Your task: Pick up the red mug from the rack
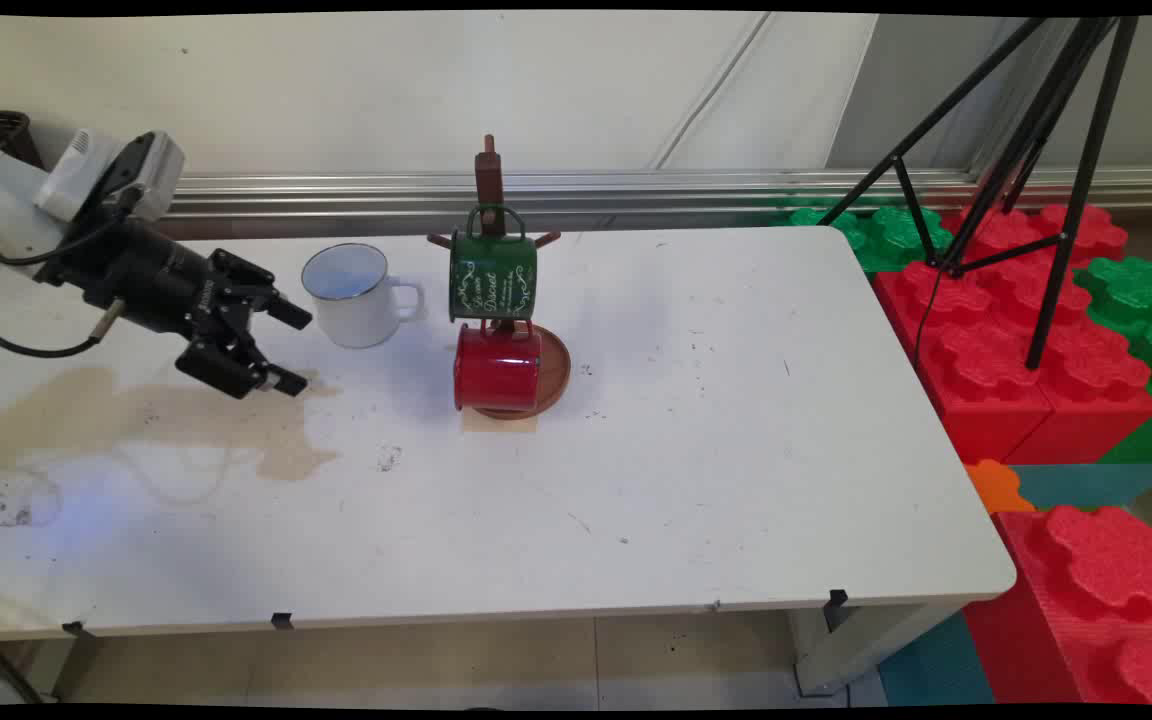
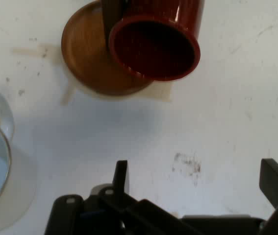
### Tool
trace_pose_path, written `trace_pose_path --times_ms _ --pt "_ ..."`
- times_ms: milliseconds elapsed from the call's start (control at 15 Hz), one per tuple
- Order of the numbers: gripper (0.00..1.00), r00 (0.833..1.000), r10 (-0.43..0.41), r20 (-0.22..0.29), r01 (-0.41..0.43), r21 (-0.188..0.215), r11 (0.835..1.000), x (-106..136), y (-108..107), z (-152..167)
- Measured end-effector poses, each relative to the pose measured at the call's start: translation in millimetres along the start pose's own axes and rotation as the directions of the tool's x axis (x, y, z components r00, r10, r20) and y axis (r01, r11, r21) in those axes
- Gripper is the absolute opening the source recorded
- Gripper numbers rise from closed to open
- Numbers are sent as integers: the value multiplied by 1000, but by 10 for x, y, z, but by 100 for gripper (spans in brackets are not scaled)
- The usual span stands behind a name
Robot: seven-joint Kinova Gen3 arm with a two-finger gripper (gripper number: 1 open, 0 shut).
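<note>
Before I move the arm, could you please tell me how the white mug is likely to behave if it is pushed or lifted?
The white mug looks like rigid enamelled metal, so probably stiff and fairly light. Standing upright on a flat base, it should slide rather than roll. Its glossy wall may be slippery; the handle faces away from the open tool.

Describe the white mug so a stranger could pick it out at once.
Find the wooden mug stand mid-table, toward the wall. Just left of it, standing upright on the table, is the white mug. Unlike the green mug and red mug, it hangs from nothing.
</note>
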Motion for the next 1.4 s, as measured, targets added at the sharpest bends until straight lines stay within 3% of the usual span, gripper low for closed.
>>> trace_pose_path --times_ms 600,1400 --pt "100 996 -42 -82 39 -43 998 124 17 398" --pt "100 991 -81 -104 71 -89 993 114 7 883"
